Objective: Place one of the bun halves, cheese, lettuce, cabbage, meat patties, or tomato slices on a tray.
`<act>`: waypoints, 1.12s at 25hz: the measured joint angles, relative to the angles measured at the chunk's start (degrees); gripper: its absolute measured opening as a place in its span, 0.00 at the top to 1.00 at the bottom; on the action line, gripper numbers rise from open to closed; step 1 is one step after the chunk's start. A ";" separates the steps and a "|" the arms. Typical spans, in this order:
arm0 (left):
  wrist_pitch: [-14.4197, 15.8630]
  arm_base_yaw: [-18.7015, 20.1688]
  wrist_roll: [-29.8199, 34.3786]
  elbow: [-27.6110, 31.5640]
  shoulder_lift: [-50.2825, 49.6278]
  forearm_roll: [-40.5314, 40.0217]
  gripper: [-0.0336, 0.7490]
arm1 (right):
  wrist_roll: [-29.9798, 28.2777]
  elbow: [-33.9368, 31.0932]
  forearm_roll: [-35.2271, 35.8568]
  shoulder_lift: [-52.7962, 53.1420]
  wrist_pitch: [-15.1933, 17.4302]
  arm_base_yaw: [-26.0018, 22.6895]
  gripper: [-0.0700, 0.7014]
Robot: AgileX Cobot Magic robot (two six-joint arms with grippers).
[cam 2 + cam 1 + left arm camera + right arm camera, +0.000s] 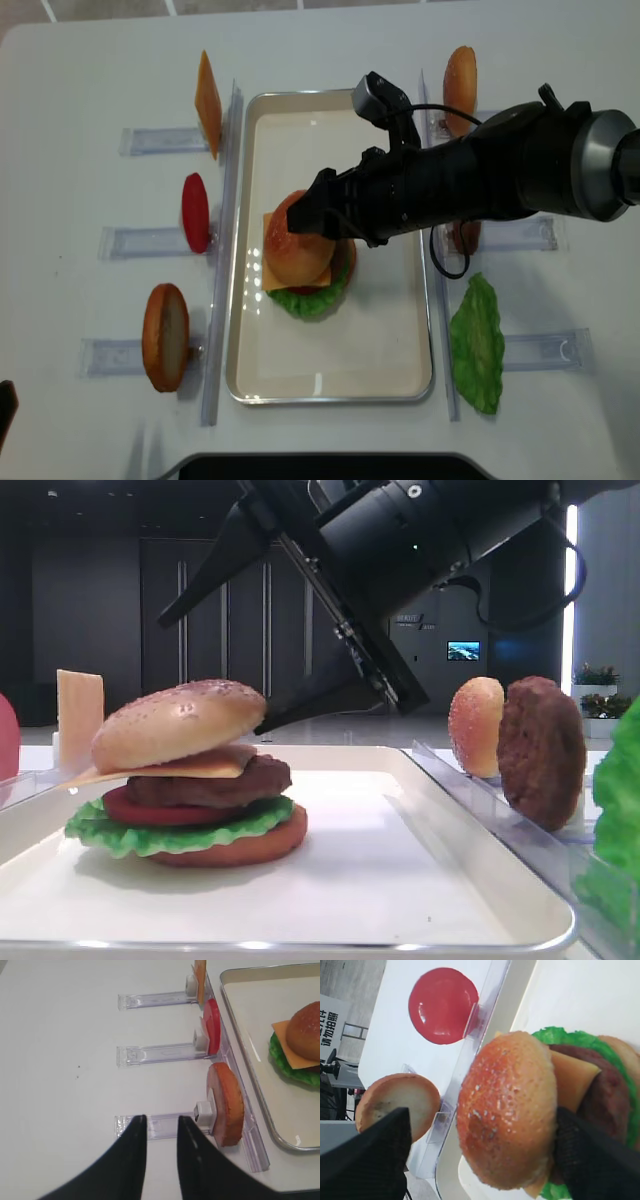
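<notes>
The right pincer (480, 1152) stands wide, fingers either side of the bun top (507, 1110), which rests between them atop the stack on the tray (430, 880). It looks light, glossy and slippery; take it across its domed flanks.

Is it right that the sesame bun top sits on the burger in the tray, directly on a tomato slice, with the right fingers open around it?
Not quite. The sesame bun top rests directly on the cheese slice, not on tomato; the tomato slice lies lower, under the meat patty. The first exterior high view shows this. The burger is in the tray, and the right fingers are open around the bun.
</notes>
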State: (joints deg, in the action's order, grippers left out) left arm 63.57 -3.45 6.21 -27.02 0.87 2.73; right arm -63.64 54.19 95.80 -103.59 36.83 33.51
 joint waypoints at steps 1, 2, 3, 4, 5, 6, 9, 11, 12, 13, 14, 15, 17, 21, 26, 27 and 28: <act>0.00 0.00 0.00 0.00 0.00 0.00 0.75 | 0.38 0.00 -0.54 0.00 0.00 -0.24 0.19; 0.00 0.00 0.00 0.00 0.00 0.00 0.75 | 1.04 0.00 -1.35 0.00 -0.05 -0.45 0.18; 0.00 0.00 0.00 0.00 0.00 0.00 0.75 | 1.43 0.00 -2.27 0.00 -0.09 -0.55 0.18; 0.00 0.00 0.00 0.00 0.00 0.00 0.75 | 1.78 0.00 -3.33 0.00 -0.22 -0.78 0.18; 0.00 0.00 0.00 0.00 0.00 0.00 0.75 | 2.46 0.00 -4.24 0.00 -0.55 -0.93 0.18; 0.00 0.00 0.00 0.00 0.00 0.00 0.75 | 3.22 0.00 -5.49 0.00 -1.15 -0.98 0.18; 0.00 0.00 0.00 0.00 0.00 0.00 0.75 | 4.80 0.00 -8.60 0.00 -3.07 -0.98 0.17; 0.00 0.00 0.00 0.00 0.00 0.00 0.75 | 5.56 0.00 -9.74 0.00 -3.90 -0.98 0.17; 0.00 0.00 0.00 0.00 0.00 0.00 0.75 | 5.88 0.00 -10.27 0.00 -4.14 -0.98 0.17; 0.00 0.00 0.00 0.00 0.00 0.00 0.75 | 6.49 0.29 -11.18 0.00 -4.15 -0.98 0.17; 0.00 0.00 0.00 0.00 0.00 0.00 0.75 | 7.42 0.84 -12.43 0.00 -4.15 -0.98 0.17; 0.00 0.00 0.00 0.00 0.00 0.00 0.75 | 8.65 1.70 -13.73 0.00 -4.15 -0.98 0.17; 0.00 0.00 0.00 0.00 0.00 0.00 0.75 | 13.00 3.85 -18.49 0.00 -4.01 -0.98 0.17; 0.00 0.00 0.00 0.00 0.00 0.00 0.75 | 24.70 10.13 -30.86 0.00 -1.65 -0.98 0.17; 0.00 0.00 0.00 0.00 0.00 0.00 0.75 | 46.44 20.36 -53.89 -0.02 7.05 -0.98 0.18; 0.00 0.00 0.00 0.00 0.00 0.00 0.75 | 52.76 22.63 -60.90 -0.02 9.16 -0.98 0.19; 0.00 0.00 0.00 0.00 0.00 0.00 0.75 | 58.91 24.69 -68.16 -0.02 11.86 -0.98 0.19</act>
State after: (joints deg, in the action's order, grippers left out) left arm 63.57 -3.45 6.21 -27.02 0.87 2.73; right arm -4.72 78.87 27.64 -103.61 48.69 32.52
